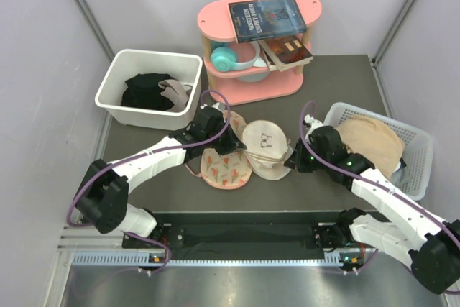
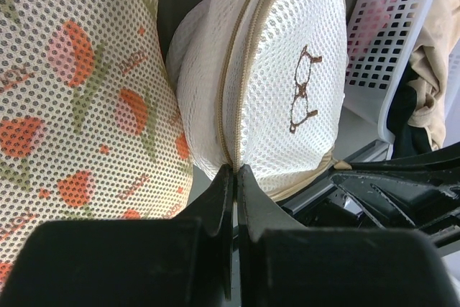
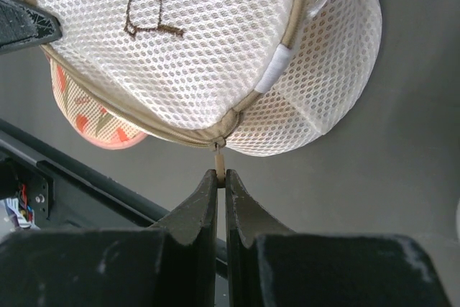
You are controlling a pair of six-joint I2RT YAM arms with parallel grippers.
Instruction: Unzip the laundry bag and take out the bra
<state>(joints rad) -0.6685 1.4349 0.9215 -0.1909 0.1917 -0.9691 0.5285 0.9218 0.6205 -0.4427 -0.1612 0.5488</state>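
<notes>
The laundry bag (image 1: 264,147) is a cream-white domed mesh pouch with embroidered glasses, lying mid-table; it also shows in the left wrist view (image 2: 280,91) and the right wrist view (image 3: 201,55). Its tan zip runs shut around the rim. My left gripper (image 1: 233,141) is shut on the bag's zip seam at its left edge (image 2: 235,170). My right gripper (image 1: 291,163) is shut on the small tan zip pull (image 3: 219,156) at the bag's right edge (image 3: 221,172). The bra is hidden; no mustard-yellow fabric shows.
A pink floral mesh piece (image 1: 223,167) lies against the bag's left side. A white bin (image 1: 154,55) with black clothes stands at back left. A white basket (image 1: 424,159) holds a beige garment (image 1: 370,141) at right. A pink shelf (image 1: 259,84) stands behind.
</notes>
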